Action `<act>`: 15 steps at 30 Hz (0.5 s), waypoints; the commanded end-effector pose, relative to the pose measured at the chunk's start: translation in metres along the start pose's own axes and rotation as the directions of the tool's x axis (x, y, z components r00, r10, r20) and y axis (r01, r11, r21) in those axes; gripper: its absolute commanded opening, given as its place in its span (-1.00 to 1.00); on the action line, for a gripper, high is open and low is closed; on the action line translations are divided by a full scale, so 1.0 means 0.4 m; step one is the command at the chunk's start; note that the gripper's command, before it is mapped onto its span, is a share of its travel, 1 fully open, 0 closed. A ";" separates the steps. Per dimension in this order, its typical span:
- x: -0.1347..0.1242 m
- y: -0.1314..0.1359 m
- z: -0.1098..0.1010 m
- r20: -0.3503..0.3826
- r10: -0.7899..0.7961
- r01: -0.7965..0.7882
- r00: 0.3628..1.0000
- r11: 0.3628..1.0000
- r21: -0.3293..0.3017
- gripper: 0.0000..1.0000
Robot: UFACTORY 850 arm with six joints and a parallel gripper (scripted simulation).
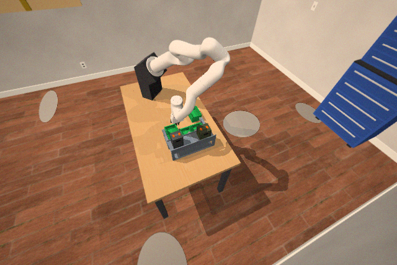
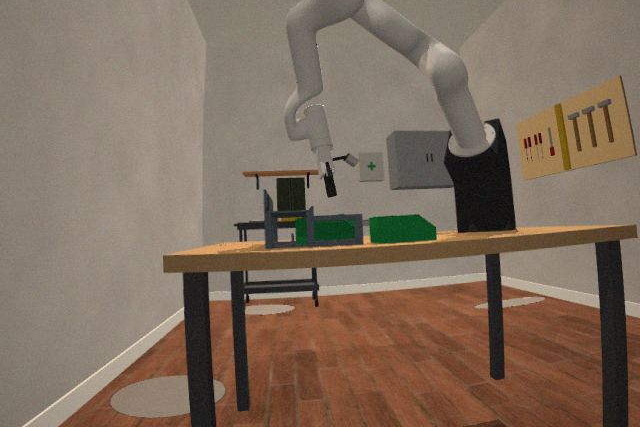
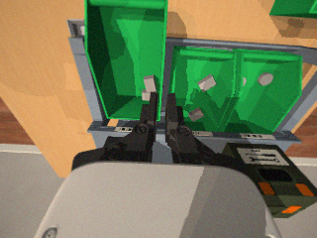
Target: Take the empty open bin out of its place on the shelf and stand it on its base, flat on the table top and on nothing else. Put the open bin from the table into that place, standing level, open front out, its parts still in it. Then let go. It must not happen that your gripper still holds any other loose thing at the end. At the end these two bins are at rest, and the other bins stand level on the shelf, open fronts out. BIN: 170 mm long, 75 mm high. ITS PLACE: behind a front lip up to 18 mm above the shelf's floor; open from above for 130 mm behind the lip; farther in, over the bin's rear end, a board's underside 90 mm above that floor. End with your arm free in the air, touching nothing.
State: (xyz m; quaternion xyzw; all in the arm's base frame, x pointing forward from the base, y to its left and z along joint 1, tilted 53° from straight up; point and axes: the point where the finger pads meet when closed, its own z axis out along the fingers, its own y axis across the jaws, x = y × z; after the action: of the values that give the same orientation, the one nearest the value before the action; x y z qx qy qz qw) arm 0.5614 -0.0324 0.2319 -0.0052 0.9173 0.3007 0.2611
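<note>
While the table [image 1: 144,166] [image 2: 392,251] [image 3: 45,59] carries the grey shelf [image 1: 192,150] [image 2: 358,230] [image 3: 83,69], one green bin [image 1: 195,114] [image 2: 403,229] [image 3: 299,7] stands just outside it; the end bin [image 1: 172,130] [image 3: 119,59], in the shelf, juts past its neighbours. Above hangs the pincer [image 1: 174,123] [image 2: 330,196] [image 3: 161,103], clenched on nothing. Small parts [image 3: 150,83] lie in the end bin.

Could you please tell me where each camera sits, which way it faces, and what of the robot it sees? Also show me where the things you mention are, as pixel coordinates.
Top: high above the room, looking steeply down at the table [image 1: 192,172] [image 2: 248,261] [image 3: 30,55]; whole arm [image 1: 205,82] [image 2: 303,50] visible.
Exterior: beside the table, near tabletop height, looking across it; arm and gripper [image 1: 175,123] [image 2: 330,195] [image 3: 161,103] visible.
Wrist: on the arm's end, looking down past the gripper's fingers at green bins [image 1: 194,115] [image 2: 402,229] [image 3: 124,50].
Top and exterior share the black pedestal [image 1: 144,79] [image 2: 480,195].
</note>
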 end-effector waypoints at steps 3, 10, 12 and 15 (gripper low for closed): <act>-0.001 0.000 -0.002 0.001 0.000 0.000 1.000 1.000 0.000 -0.81; -0.001 0.000 -0.002 0.001 0.000 0.000 1.000 1.000 0.000 -1.00; -0.001 0.000 -0.002 0.001 0.000 0.000 1.000 1.000 0.000 -1.00; -0.001 0.000 -0.002 0.001 0.000 0.000 1.000 1.000 0.000 -1.00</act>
State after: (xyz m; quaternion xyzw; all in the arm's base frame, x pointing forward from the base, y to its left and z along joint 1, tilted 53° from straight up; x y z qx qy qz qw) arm 0.5611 -0.0327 0.2322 -0.0052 0.9173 0.3007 0.2610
